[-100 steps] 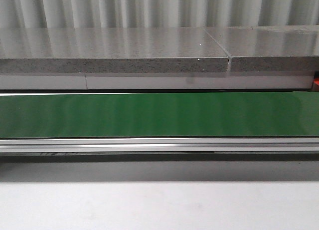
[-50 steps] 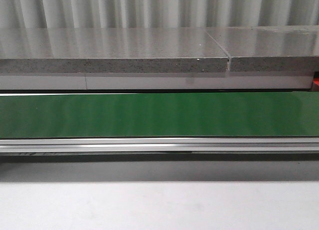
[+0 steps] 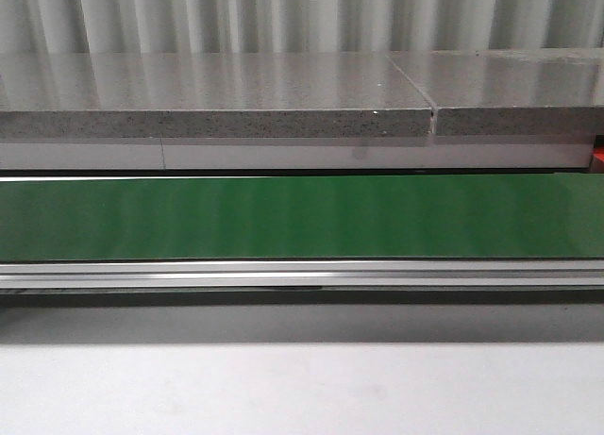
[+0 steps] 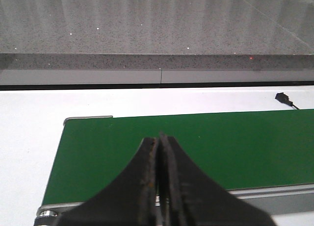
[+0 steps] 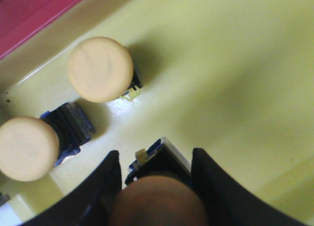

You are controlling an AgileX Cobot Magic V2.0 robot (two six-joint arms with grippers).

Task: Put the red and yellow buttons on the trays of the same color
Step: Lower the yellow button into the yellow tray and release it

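The right gripper [image 5: 156, 187] pinches a button [image 5: 157, 199] between its jaws over the yellow tray [image 5: 230, 64], where two more yellow buttons [image 5: 100, 68] sit at left. The left gripper [image 4: 159, 174], jaws pressed together, hangs above the green belt [image 4: 235, 138].

Two yellow buttons [image 5: 100, 69] [image 5: 27, 148] are crowding our right gripper [image 5: 156, 184] inside the yellow tray [image 5: 235, 74]; elsewhere there we are seeing open floor.
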